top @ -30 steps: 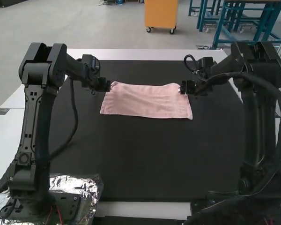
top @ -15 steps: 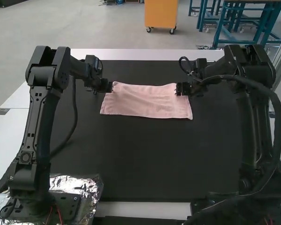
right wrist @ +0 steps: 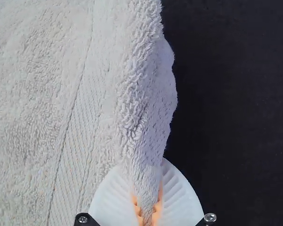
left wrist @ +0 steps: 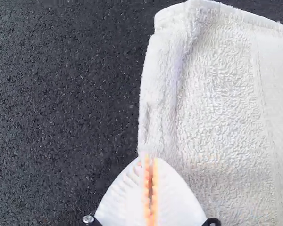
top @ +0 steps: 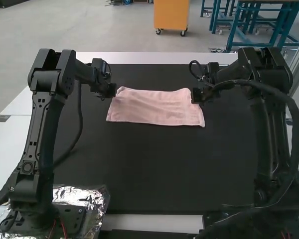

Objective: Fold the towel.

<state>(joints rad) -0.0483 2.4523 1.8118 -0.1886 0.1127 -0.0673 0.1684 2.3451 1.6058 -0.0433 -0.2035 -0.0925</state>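
The pink towel [top: 157,110] lies as a wide strip across the mat, with raised edges at its two short ends. At its left end is my left gripper [top: 110,91]; my right gripper [top: 196,95] is at the right end, near the far corner. In the left wrist view, the towel [left wrist: 221,94] has a thick rolled edge running down to my left gripper [left wrist: 150,162], whose fingertips are closed on that edge. In the right wrist view, a bunched edge of the towel [right wrist: 144,108] is pinched between the pads of my right gripper [right wrist: 148,200].
A black mat [top: 154,169] covers the middle of the white table [top: 139,58]. Crinkled foil [top: 97,199] lies around the left arm's base. Cables hang along both arms.
Over the last half second my left gripper has shifted slightly right and my right gripper slightly left, both inward. The towel lies almost as before.
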